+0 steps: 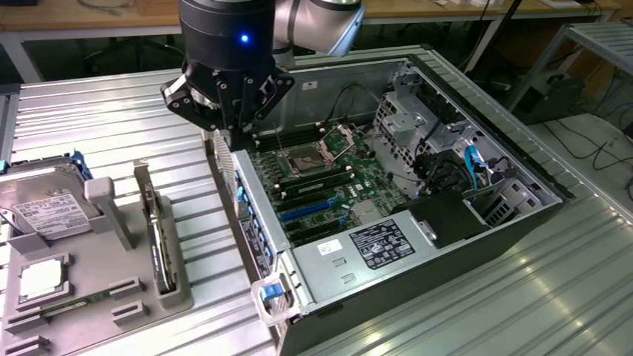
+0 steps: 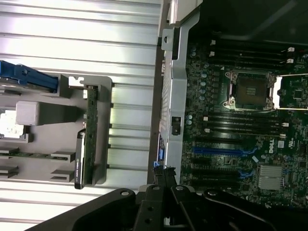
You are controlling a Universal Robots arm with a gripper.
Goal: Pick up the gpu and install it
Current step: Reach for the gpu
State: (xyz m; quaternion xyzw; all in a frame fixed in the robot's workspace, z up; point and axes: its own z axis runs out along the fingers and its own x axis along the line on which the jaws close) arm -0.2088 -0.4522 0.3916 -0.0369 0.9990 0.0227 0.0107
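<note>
The gpu (image 1: pixel 160 241) is a slim dark card standing on its edge in a slot of the grey holder (image 1: pixel 99 297), at the exterior view's left. From the wrist view I see the gpu (image 2: pixel 81 159) edge-on, dark with a green board edge. My gripper (image 1: pixel 230 137) hangs over the rear wall of the open computer case (image 1: pixel 296 274), to the right of the holder and apart from the card. Its fingertips (image 2: pixel 166 174) are pressed together with nothing between them. The blue expansion slots (image 2: pixel 216 151) lie on the motherboard just inside that wall.
The holder also carries a silver hard drive (image 1: pixel 40 204), a processor chip (image 1: pixel 40 278) and a green memory stick (image 1: pixel 84 302). Inside the case are the processor socket (image 1: pixel 302 159), cables (image 1: pixel 475 167) and a black power supply (image 1: pixel 435 219). A ribbed metal table (image 1: pixel 514 297) surrounds everything.
</note>
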